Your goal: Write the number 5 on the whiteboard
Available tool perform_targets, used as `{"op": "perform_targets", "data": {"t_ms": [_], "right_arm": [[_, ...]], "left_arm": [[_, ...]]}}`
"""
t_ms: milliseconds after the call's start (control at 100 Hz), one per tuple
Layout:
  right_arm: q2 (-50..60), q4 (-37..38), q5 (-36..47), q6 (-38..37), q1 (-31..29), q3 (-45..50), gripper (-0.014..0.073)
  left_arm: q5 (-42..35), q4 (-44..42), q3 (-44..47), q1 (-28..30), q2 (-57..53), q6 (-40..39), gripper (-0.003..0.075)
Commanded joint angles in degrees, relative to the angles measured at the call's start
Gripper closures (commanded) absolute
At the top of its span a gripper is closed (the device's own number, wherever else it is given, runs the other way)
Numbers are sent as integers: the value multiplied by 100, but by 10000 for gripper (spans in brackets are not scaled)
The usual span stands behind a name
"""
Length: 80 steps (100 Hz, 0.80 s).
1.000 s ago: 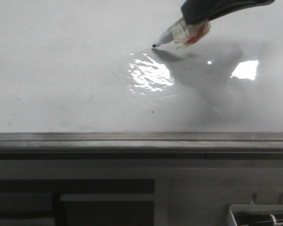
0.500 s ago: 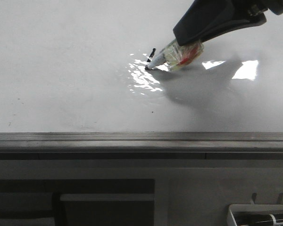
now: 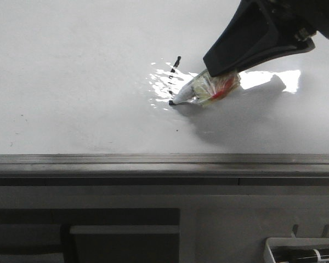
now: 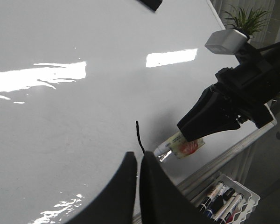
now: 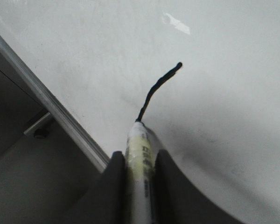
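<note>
The whiteboard (image 3: pixel 71 71) is large, glossy and white, with a grey rail edge (image 3: pixel 153 160) at the front. My right gripper (image 3: pixel 222 71) is shut on a white marker (image 3: pixel 200 90) with tape round its barrel. The marker tip touches the board at the lower end of a thin black stroke (image 3: pixel 174 79), the only part of the number 5 that shows. The stroke also shows in the left wrist view (image 4: pixel 139 137) and the right wrist view (image 5: pixel 158 91), where the marker (image 5: pixel 140 158) sits between the jaws. My left gripper (image 4: pixel 138 161) is shut and empty above the board.
A small white tray of markers (image 3: pixel 304 253) hangs below the rail at the front right; it also shows in the left wrist view (image 4: pixel 226 200). Bright glare (image 3: pixel 167 82) lies on the board beside the stroke. A potted plant (image 4: pixel 247 18) stands beyond the board.
The right gripper has come down and toward the front rail. The marker tip touched the board and has drawn a short black stroke that is longer now than half a second ago.
</note>
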State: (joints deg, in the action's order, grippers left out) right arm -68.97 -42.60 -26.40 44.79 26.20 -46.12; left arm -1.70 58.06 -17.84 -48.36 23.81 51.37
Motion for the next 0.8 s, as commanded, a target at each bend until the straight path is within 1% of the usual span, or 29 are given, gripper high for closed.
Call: {"op": "perform_targets", "data": {"t_ms": [0, 60, 150, 220, 360, 450, 580, 670, 790], "right_arm": [[59, 590, 342, -471, -121, -92, 634], [69, 1083, 223, -937, -204, -92, 634], [81, 1619, -43, -1352, -279, -92, 634], [91, 1788, -202, -1574, -291, -92, 634], [80, 1666, -348, -1649, -234, -92, 634], [26, 1545, -122, -1649, -73, -92, 634], [-187, 1456, 287, -1649, 330, -92, 634], [-419, 1423, 338, -1649, 554, -165, 634], [-531, 1405, 392, -1649, 636, -286, 634]], "left_arm": [[-189, -5, -170, 1, 27, -35, 741], [-189, -5, -170, 1, 27, -35, 741], [-189, -5, -170, 1, 27, -35, 741], [-189, -5, -170, 1, 27, -35, 741], [-189, -5, -170, 1, 27, -35, 741], [-189, -5, -170, 1, 27, -35, 741], [-189, -5, -170, 1, 27, -35, 741], [-189, -15, -170, 1, 27, -35, 741], [-189, -16, -170, 1, 27, -35, 741]]}}
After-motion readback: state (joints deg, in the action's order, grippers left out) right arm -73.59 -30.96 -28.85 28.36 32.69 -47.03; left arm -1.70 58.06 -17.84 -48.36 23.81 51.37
